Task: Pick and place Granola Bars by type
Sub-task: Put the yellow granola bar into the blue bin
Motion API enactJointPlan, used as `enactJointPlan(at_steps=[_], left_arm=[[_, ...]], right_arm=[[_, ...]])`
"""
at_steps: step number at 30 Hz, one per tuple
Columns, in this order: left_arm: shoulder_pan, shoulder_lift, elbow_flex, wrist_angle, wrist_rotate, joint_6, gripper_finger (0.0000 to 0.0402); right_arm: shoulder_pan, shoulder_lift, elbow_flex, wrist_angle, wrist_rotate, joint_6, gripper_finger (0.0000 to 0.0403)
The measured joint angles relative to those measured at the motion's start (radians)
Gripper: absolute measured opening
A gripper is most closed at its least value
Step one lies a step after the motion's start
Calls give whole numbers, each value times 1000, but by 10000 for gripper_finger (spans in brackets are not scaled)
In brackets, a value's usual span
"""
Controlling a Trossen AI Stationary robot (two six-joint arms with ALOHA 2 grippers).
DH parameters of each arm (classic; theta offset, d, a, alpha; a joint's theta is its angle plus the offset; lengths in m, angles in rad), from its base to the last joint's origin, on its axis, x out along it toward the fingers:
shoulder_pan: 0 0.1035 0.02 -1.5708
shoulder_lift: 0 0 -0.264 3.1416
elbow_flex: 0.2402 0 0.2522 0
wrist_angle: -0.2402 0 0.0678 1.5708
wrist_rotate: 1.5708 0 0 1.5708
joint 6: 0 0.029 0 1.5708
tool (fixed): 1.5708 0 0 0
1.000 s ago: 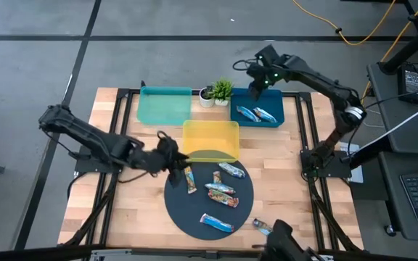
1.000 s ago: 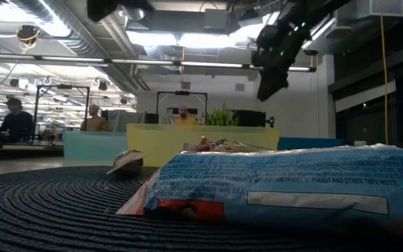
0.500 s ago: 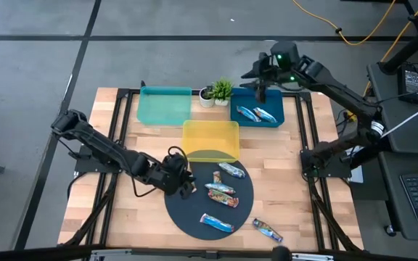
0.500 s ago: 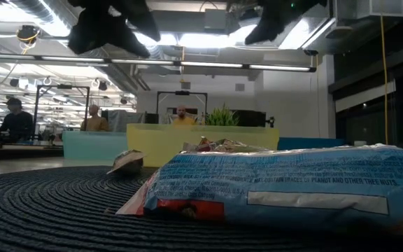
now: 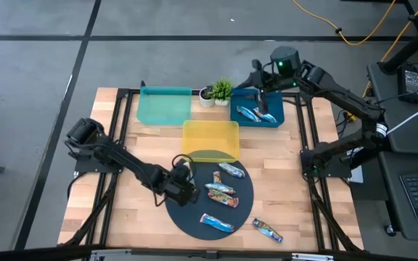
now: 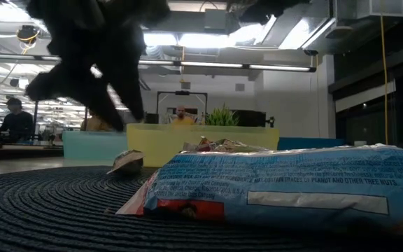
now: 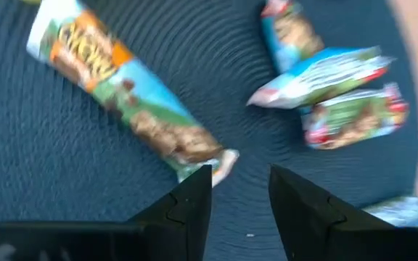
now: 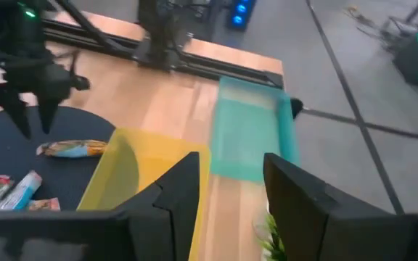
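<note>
My left gripper point(image 5: 187, 193) had come down low over the near-left edge of the round dark mat point(image 5: 187, 217). A second before it was up higher and farther back. Its fingers point(image 7: 187, 206) were apart with nothing between them, and one granola bar point(image 7: 125, 98) lay just past their tips. I think that bar was the one to grab next.

My right gripper point(image 5: 261, 85) had moved back over the blue tray point(image 5: 278, 109). Its fingers were apart and empty, too. So I think that arm had finished a drop.

Two granola bars point(image 5: 256, 114) lay in the blue tray, right under my right gripper. The yellow tray point(image 5: 209, 138) and the teal tray point(image 5: 164, 105) looked empty. More bars waited on the mat to the right of my left gripper. One bar point(image 5: 265, 230) lay on the table off the mat, well away from both grippers.
</note>
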Motion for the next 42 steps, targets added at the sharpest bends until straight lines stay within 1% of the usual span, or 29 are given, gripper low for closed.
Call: enactJointPlan(at_steps=[4,8,14,19,25,36,39,42], left_arm=[[2,37,0,3,27,-24,152],[15,53,0,1,51,-35,196],[59,57,0,0,54,-48,260],[98,64,0,2,109,-43,290],[113,99,0,3,177,-50,297],[113,108,1,2,171,-114,297],[113,108,1,0,171,-129,290],[113,109,1,-3,171,-129,270]], right_arm=[[17,0,0,-2,0,-33,156],[21,0,0,-14,-8,-38,156],[22,0,0,-32,-16,-50,156],[22,0,0,-41,-18,-55,156],[22,0,0,-65,-18,-60,156],[22,0,0,-81,-18,-60,156],[22,0,0,-81,-18,-56,156],[22,0,0,-81,-18,-44,156]])
